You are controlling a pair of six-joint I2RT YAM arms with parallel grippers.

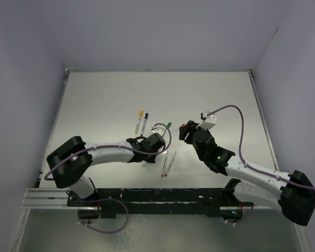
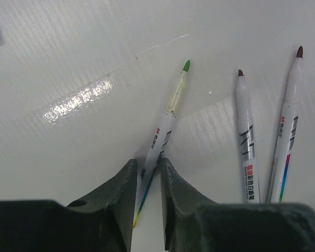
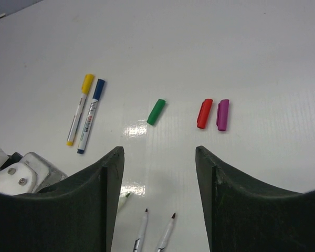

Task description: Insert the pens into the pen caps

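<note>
My left gripper [image 2: 148,165] is closing on the green-tipped pen [image 2: 168,118], not yet gripping its barrel, low over the table. Two uncapped pens with dark tips [image 2: 247,142] [image 2: 289,131] lie just to its right. My right gripper [image 3: 160,157] is open and empty above the table. Ahead of it lie the green cap [image 3: 156,112], the red cap [image 3: 205,113] and the purple cap [image 3: 223,114], the last two side by side. A yellow-capped pen [image 3: 79,107] and a blue-capped pen [image 3: 90,115] lie side by side to the left.
In the top view both grippers [image 1: 157,140] [image 1: 185,130] sit close together mid-table, with the green cap [image 1: 169,125] between them. The two uncapped pens [image 1: 168,163] lie nearer the arm bases. Walls enclose the white table [image 1: 226,100].
</note>
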